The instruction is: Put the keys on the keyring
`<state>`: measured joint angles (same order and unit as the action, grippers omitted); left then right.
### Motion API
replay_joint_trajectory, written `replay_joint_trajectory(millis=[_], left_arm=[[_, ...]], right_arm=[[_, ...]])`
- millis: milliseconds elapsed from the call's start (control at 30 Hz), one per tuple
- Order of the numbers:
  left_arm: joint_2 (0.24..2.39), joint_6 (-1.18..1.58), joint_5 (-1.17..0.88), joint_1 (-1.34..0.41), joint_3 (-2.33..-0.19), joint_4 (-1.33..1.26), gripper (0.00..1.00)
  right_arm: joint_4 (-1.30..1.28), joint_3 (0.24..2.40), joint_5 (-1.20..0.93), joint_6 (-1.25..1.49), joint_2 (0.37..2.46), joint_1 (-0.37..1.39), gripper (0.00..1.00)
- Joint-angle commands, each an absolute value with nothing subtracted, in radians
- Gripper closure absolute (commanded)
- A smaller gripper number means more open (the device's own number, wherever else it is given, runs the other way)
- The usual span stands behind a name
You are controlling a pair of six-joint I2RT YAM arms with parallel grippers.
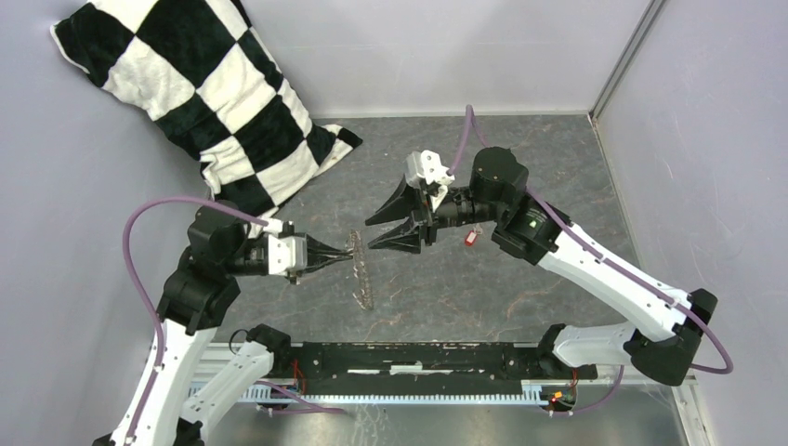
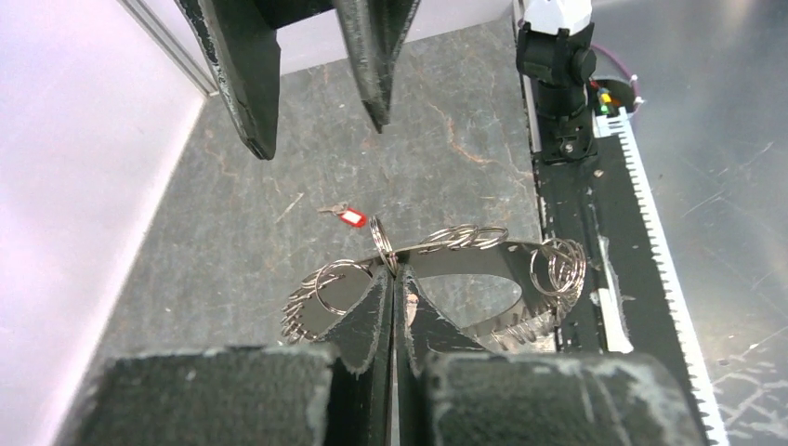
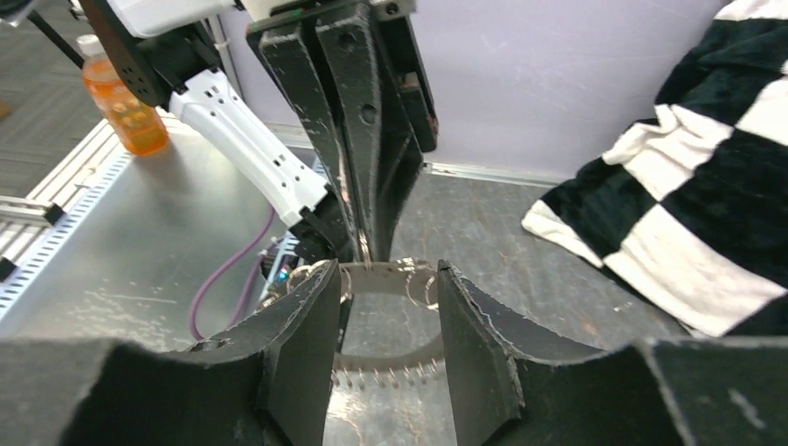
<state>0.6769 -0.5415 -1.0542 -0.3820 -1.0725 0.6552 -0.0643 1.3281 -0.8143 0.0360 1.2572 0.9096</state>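
The left gripper [image 2: 392, 283] is clamped shut on the rim of the keyring [image 2: 506, 253]. It holds the ring up on edge with the hollow centre turned toward the right arm [image 1: 595, 265]. We judge this pose is meant to steady the ring and present it for threading. Facing it, the right gripper [image 3: 386, 311] stands with jaws parted and nothing between them, its fingertips just short of the ring. The key with the red tag [image 1: 471, 238] is in neither hand. We see it lying on the grey table [image 1: 558, 167] beneath the right wrist, behind that gripper's fingertips and apart from the ring. In our judgement it has to be picked up before any threading. A checkered cushion [image 1: 214, 93] lies at far left.
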Motion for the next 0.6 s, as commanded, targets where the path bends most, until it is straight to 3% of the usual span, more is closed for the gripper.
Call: replay_joint_trajectory(millis=[0, 233, 567], left_arm=[[0.647, -0.760, -1.097, -0.382, -1.083, 0.689, 0.98], [0.668, -0.943, -1.086, -0.382, -1.088, 0.737, 0.98], [0.681, -1.202, -1.057, -0.382, -1.089, 0.806, 0.98]], right_arm=[[-0.172, 1.365, -0.736, -0.096, 1.235, 0.913, 0.51], [-0.165, 1.344, -0.723, -0.147, 1.265, 0.969, 0.51], [-0.178, 1.340, -0.633, -0.195, 1.263, 1.016, 0.59]])
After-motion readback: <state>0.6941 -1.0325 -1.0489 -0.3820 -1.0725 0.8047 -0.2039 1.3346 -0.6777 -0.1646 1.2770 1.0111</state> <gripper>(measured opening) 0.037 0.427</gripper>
